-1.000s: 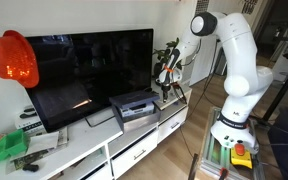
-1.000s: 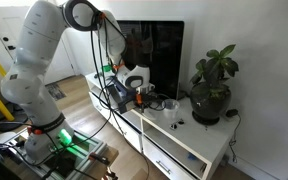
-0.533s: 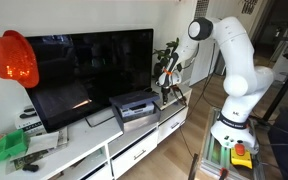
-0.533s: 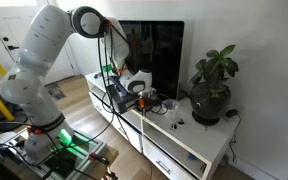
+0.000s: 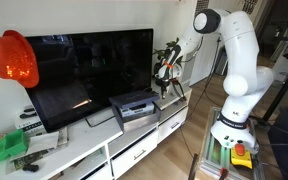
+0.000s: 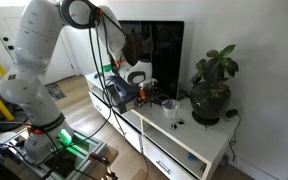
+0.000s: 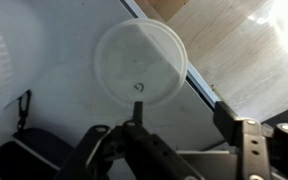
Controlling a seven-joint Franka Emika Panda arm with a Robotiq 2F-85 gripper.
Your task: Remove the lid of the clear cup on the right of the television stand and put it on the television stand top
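One end effector [image 5: 167, 78] hangs over the white table's [image 5: 134, 152] end, with the leafy plant [image 5: 170, 50] just behind it in an exterior view. In an exterior view, the clear cup [image 6: 170, 108] stands on the table just beside the end effector, on its plant side. Wrist view: the round clear lid [image 7: 140, 62] lies just beyond the fingertips, near the table edge; the end effector is open.

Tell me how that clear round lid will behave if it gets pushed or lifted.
The lid looks thin and see-through, so probably very light and a bit bendy. Flat and round, it would likely slide, not roll, when nudged. It sits near the television stand's edge, so a push might send it off.
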